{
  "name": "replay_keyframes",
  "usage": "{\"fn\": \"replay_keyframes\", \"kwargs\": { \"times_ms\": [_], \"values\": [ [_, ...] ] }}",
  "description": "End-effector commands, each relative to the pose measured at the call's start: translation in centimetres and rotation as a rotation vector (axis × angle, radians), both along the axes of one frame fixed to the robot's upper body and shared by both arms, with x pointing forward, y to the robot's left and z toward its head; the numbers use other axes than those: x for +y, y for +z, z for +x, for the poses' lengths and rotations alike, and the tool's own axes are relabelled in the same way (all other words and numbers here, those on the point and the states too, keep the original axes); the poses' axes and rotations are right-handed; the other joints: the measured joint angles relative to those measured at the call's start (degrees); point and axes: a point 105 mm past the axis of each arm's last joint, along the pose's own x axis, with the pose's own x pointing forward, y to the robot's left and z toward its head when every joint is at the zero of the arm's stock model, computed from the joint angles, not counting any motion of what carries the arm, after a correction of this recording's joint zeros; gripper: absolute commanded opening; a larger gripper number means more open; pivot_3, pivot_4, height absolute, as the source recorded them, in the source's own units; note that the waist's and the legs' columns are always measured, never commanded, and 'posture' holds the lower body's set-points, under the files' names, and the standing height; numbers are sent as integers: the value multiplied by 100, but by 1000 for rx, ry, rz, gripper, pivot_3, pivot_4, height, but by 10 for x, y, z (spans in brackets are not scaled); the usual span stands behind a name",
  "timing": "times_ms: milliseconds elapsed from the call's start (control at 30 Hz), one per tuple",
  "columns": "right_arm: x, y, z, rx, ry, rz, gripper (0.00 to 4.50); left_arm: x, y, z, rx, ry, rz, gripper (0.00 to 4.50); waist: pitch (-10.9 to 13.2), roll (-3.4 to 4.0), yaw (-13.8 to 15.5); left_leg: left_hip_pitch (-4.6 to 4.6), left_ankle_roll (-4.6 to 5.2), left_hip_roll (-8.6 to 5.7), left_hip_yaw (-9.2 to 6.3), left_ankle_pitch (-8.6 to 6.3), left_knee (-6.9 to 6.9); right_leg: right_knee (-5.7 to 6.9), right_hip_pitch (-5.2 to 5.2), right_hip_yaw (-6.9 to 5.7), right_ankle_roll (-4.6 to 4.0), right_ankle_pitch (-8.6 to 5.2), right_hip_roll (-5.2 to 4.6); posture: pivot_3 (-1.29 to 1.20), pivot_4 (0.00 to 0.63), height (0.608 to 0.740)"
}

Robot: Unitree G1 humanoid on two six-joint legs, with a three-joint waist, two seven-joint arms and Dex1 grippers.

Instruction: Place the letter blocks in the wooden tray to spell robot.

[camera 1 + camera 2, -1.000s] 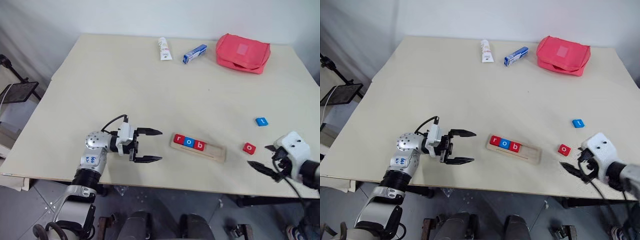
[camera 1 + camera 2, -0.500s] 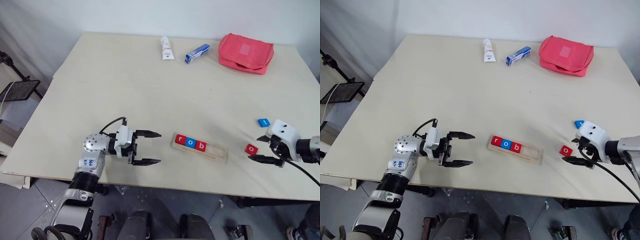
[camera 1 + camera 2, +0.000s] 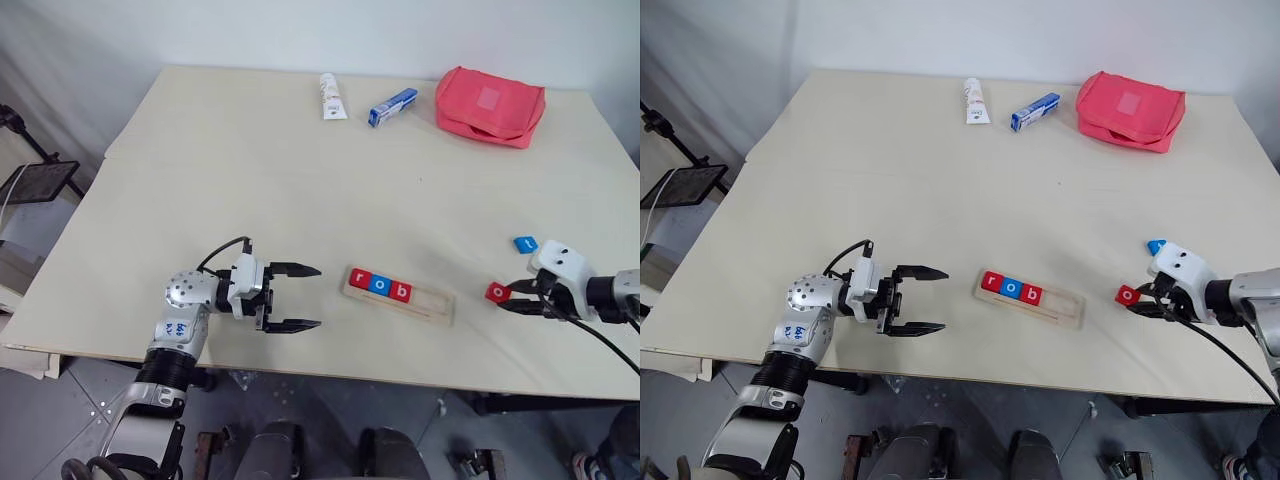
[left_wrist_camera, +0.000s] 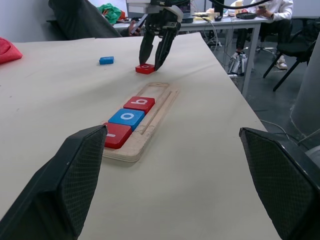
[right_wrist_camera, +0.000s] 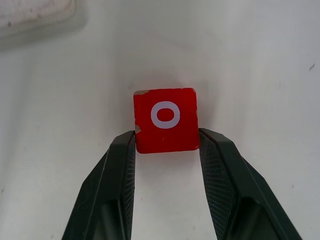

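Jaws of the right gripper (image 5: 166, 150) are pinching the red o block (image 5: 165, 120); left gripper (image 3: 297, 297) is idling wide open. Next it's needing a lift over to the wooden tray (image 3: 430, 301), beside b.

You can read a white "o" on the red block (image 5: 166, 120) at the centre of the right wrist view. In the wooden tray (image 3: 430, 303), low in the left eye view, three blocks read "r" (image 3: 360, 280), "o" (image 3: 380, 285) and "b" (image 3: 401, 291).

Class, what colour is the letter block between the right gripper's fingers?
Red, with a white "o"; the right wrist view shows it best.
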Motion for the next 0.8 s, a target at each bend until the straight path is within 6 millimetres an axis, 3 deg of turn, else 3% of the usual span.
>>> {"fn": "replay_keyframes", "kwargs": {
  "times_ms": [33,133,333,467,633,800],
  "values": [
    [0,15,4,-53,11,-9,1449,0,11,2,-41,1,-19,4500,0,0,-1,0,0,0,0,0,0,0,0,0,0,0,0,0,150,740],
    [12,33,6,-89,64,-16,1449,0,11,3,-41,2,-16,4500,0,0,-4,0,0,0,1,0,0,0,-1,1,0,0,0,0,150,740],
    [42,51,5,-87,170,-20,1449,-1,12,5,-42,2,-18,4500,0,0,-4,0,-1,2,1,0,0,0,-2,1,0,0,1,0,150,740],
    [54,51,5,-67,197,-37,1449,-2,12,6,-43,0,-19,4500,0,0,-1,0,-2,1,-1,0,0,1,-2,1,0,0,1,0,150,740],
    [98,38,2,-13,331,-43,1449,-3,11,6,-47,0,-25,4500,0,0,-7,-3,-2,0,-3,0,2,1,-4,1,0,0,1,0,150,740],
    [110,33,6,-7,337,-43,1449,-3,11,5,-49,4,-29,4500,0,0,4,-4,-2,-2,-4,-1,3,4,-6,2,0,0,0,0,150,740]
  ]
}}
